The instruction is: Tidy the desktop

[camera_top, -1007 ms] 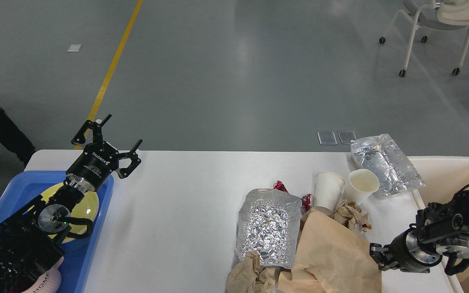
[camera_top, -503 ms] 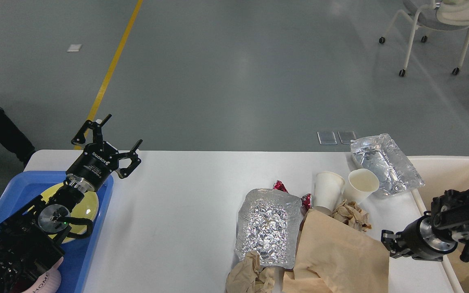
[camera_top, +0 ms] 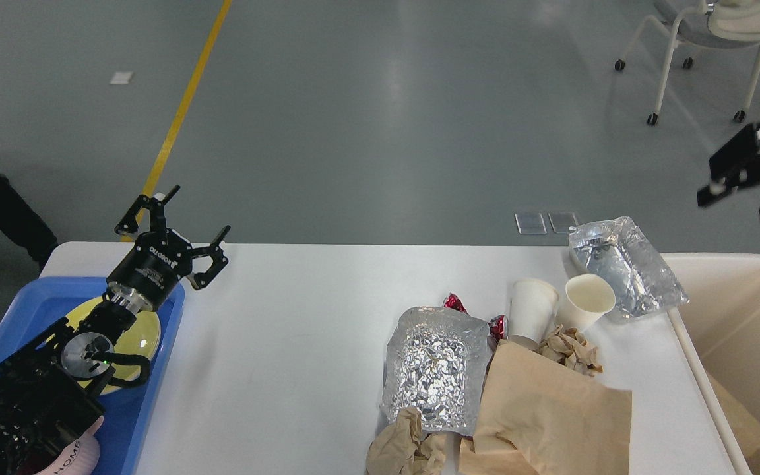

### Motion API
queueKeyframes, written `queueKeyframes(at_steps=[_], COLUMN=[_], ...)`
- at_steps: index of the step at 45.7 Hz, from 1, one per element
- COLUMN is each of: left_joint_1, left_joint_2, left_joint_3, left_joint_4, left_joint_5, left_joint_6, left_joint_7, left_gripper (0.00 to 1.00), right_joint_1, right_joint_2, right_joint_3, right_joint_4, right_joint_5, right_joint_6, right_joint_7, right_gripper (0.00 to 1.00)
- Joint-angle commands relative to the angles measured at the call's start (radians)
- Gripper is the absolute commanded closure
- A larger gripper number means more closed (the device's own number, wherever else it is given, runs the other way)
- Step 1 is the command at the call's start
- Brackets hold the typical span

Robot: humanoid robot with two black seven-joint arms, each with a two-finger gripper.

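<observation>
Right pincer lifted away, desktop still littered

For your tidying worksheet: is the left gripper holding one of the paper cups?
No. The left gripper is open and empty above the blue tray, while both paper cups stand far off on the desktop.

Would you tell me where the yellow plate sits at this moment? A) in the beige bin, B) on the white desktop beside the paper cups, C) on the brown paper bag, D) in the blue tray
D: the yellow plate lies inside the blue tray at the left, partly hidden by the left arm.
</observation>
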Motion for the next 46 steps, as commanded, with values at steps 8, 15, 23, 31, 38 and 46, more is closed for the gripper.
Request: queueKeyframes(at_steps=[8,15,23,31,38,46], left_joint_1=[0.000,0.000,0.000,0.000,0.000,0.000], left_joint_2=[0.000,0.000,0.000,0.000,0.000,0.000], left_joint_3=[0.000,0.000,0.000,0.000,0.000,0.000], left_joint_4=[0.000,0.000,0.000,0.000,0.000,0.000], left_joint_5=[0.000,0.000,0.000,0.000,0.000,0.000], left_joint_6=[0.000,0.000,0.000,0.000,0.000,0.000], left_joint_7=[0.000,0.000,-0.001,-0.001,0.000,0.000], left_gripper=[0.00,0.00,0.00,0.00,0.00,0.00], right_joint_1=[0.201,0.172,0.002,-0.250,-0.521,-0.827], right_joint_2=[-0.001,-0.018,-0.030,-0.027,-0.022,-0.019], right_joint_3=[-0.010,-0.065,-0.089,-0.076,-0.002,0.139], right_joint_4=[0.007,0.094,0.233,0.306,0.311,0.291], right_joint_5=[0.002,0.002,0.002,0.015,0.013,0.004], right_joint_6=[0.009,0.009,0.009,-0.039,-0.276,-0.475], right_joint_7=[-0.004,-0.004,-0.007,-0.007,-0.007,-0.014], right_gripper=[0.00,0.00,0.00,0.00,0.00,0.00])
